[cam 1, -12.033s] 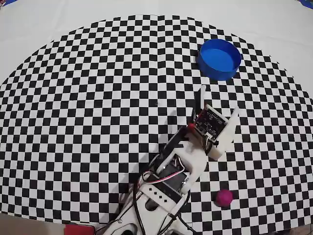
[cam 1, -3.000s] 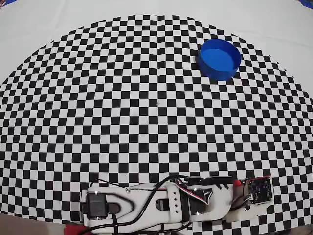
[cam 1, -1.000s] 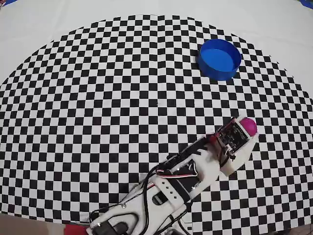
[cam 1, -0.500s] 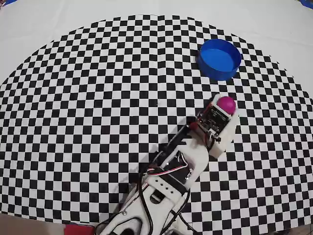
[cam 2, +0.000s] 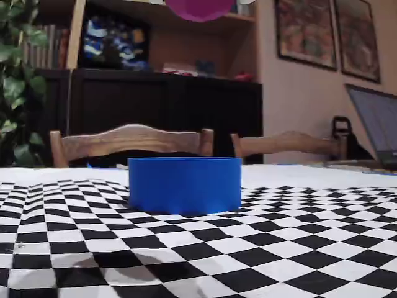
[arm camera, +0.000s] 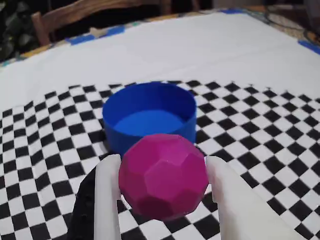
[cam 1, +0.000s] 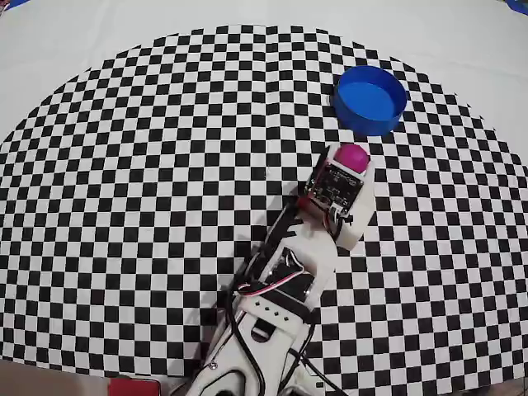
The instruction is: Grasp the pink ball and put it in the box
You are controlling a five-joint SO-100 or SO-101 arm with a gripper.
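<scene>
The pink faceted ball (arm camera: 164, 176) sits between my two white fingers, which press on its left and right sides. My gripper (arm camera: 162, 172) is shut on it and holds it above the checkered cloth. In the overhead view the ball (cam 1: 352, 154) shows just beyond the gripper's camera board, a little short of the round blue box (cam 1: 370, 99). In the wrist view the blue box (arm camera: 149, 120) stands right behind the ball, open and empty. In the fixed view the ball's underside (cam 2: 200, 9) shows at the top edge, high above the blue box (cam 2: 185, 184).
The black-and-white checkered cloth (cam 1: 148, 165) covers the table, with plain white cloth beyond it. Wooden chair backs (cam 2: 130, 143) stand behind the far table edge. A laptop (cam 2: 375, 127) sits at the right in the fixed view.
</scene>
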